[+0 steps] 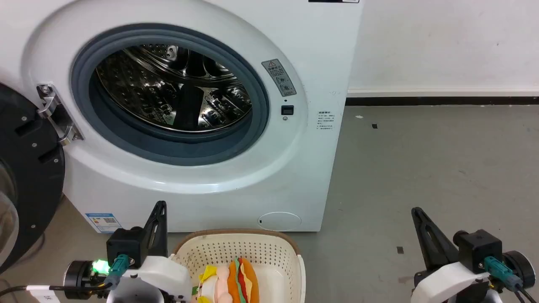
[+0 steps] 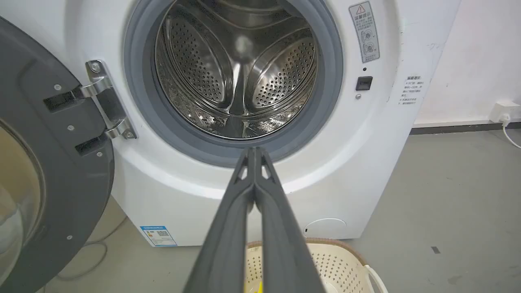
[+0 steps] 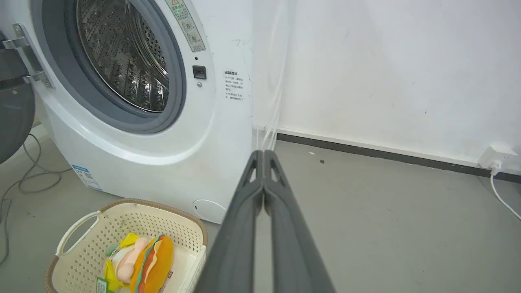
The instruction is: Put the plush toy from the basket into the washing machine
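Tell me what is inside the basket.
The plush toy lies inside the basket, orange bun beside its pale pink limbs and yellow trim. The toy covers the base under it, and the basket's near end runs off the picture, so anything there is unseen.

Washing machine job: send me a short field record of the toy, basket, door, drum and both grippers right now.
plush toy: lying in the basket, not gripped
basket: on the floor, in front of the washing machine
door: swung open to the left
drum: no laundry seen inside
left gripper: shut, empty, pointing at the washing machine
right gripper: shut, empty, right of the basket
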Tool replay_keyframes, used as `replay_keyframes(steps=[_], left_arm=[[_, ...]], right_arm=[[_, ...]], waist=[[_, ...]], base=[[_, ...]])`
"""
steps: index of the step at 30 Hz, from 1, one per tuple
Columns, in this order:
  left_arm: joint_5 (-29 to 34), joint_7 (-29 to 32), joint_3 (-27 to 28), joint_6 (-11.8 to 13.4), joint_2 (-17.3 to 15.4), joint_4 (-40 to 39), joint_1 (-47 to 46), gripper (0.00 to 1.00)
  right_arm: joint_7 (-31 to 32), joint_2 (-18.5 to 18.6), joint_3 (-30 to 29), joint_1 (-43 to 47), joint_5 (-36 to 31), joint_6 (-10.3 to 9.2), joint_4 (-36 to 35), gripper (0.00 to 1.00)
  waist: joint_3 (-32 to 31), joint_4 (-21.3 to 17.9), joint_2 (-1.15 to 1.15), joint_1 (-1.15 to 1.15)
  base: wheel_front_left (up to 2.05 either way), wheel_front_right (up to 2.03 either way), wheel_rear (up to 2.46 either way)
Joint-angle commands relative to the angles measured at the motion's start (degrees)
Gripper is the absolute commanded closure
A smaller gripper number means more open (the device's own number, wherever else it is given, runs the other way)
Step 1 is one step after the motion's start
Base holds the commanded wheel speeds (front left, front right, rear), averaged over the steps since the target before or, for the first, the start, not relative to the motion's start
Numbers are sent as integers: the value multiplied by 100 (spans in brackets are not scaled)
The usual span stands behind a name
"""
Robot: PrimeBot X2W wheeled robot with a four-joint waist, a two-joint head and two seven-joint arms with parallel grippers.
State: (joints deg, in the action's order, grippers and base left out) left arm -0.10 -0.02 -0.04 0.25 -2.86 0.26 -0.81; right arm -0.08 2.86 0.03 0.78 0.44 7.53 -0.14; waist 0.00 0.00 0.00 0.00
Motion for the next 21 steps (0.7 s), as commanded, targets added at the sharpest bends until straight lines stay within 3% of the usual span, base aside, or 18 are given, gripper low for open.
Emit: replay_keyframes(steps=[1, 21], left_arm=[[10, 2, 4, -25, -1, -26, 81, 100], [10, 2, 4, -25, -1, -26, 81, 100]], right_arm=[[8, 1, -3, -78, -44, -4, 14, 100], [8, 1, -3, -78, -44, -4, 14, 100]], waist=[[0, 0, 0, 0], [0, 0, 0, 0]], base=[[0, 0, 0], [0, 0, 0]])
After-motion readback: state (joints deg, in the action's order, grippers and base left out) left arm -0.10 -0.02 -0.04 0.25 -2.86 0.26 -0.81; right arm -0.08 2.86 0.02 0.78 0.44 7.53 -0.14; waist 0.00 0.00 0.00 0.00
